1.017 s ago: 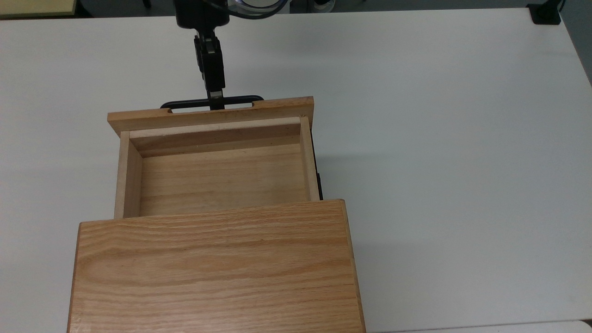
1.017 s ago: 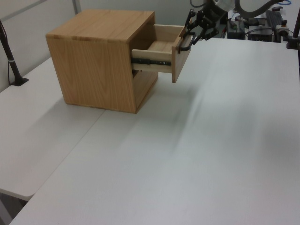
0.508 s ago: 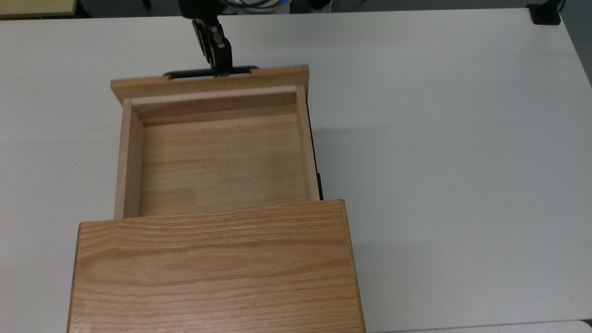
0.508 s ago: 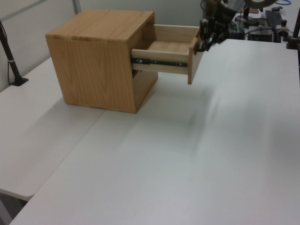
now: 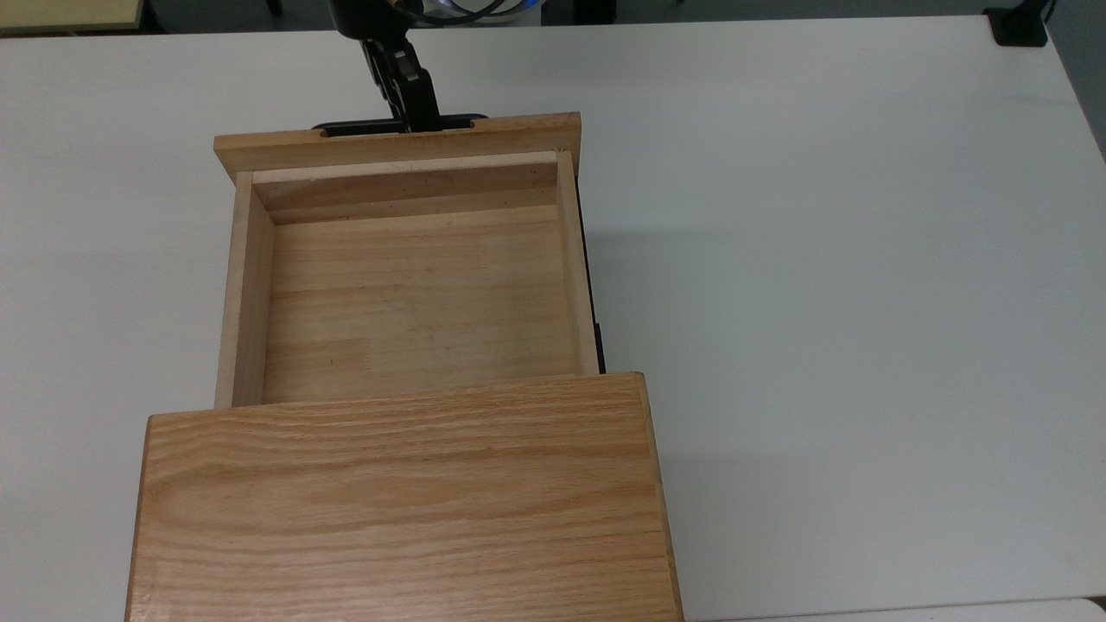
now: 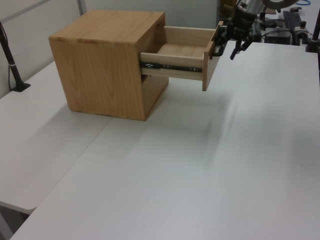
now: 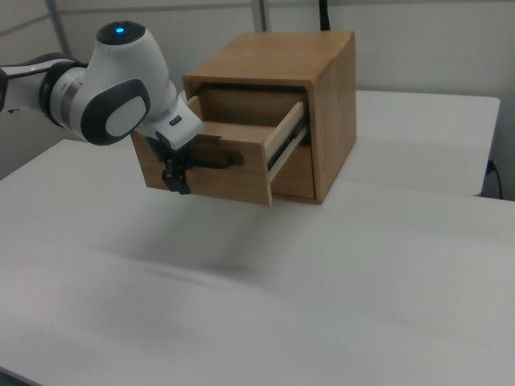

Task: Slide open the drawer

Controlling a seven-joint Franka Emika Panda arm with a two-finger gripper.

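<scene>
The light oak drawer (image 5: 415, 294) stands pulled far out of its cabinet (image 5: 397, 501), empty inside. Its black bar handle (image 5: 354, 129) runs along the front panel at the top view's upper edge. My gripper (image 5: 415, 108) is at the middle of that handle. In the left view the gripper (image 6: 226, 51) is open, with one finger by the drawer (image 6: 175, 62) front and the other finger (image 6: 233, 52) out clear of it. In the right view the gripper (image 7: 179, 181) hangs in front of the panel beside the handle (image 7: 221, 163).
The cabinet (image 6: 100, 75) sits on a white table (image 5: 821, 259), with wide bare surface toward the top view's right. A black post (image 6: 12, 65) stands at the left view's left edge. Equipment and cables (image 6: 280, 25) are behind the arm.
The drawer has slid further out of the cabinet, most of it in the first half second. The gripper went with the handle, and its fingers have since spread apart.
</scene>
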